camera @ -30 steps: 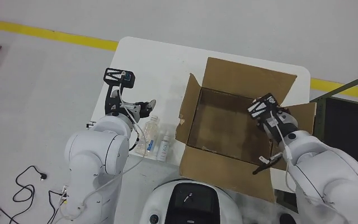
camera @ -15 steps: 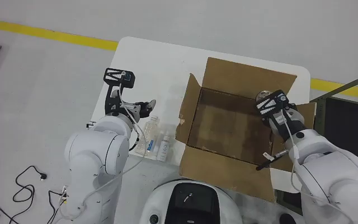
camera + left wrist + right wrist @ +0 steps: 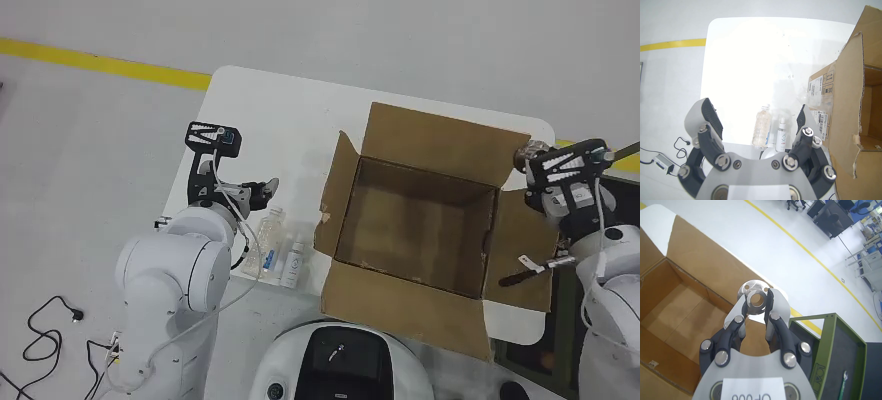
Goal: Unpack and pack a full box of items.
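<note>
An open cardboard box (image 3: 420,225) stands on the white table (image 3: 280,120), its inside bare. My right gripper (image 3: 756,303) is shut on a round metal flange (image 3: 753,294) with a centre hole, held above the box's right flap near the table's far right corner (image 3: 527,157). My left gripper (image 3: 757,117) stands open above the table's left side, nothing between its fingers. Below it lie a clear plastic bottle (image 3: 762,128) and a small white spray bottle (image 3: 781,135), side by side next to the box (image 3: 848,106).
A green-framed cart (image 3: 832,351) with a dark top stands just off the table's right side. The box's flaps (image 3: 440,135) stick out on all sides. A yellow floor line (image 3: 100,62) runs behind the table. Cables lie on the floor at the left.
My right gripper has risen out of the box and moved right and back, carrying the metal flange past the right flap. The left arm has not moved.
</note>
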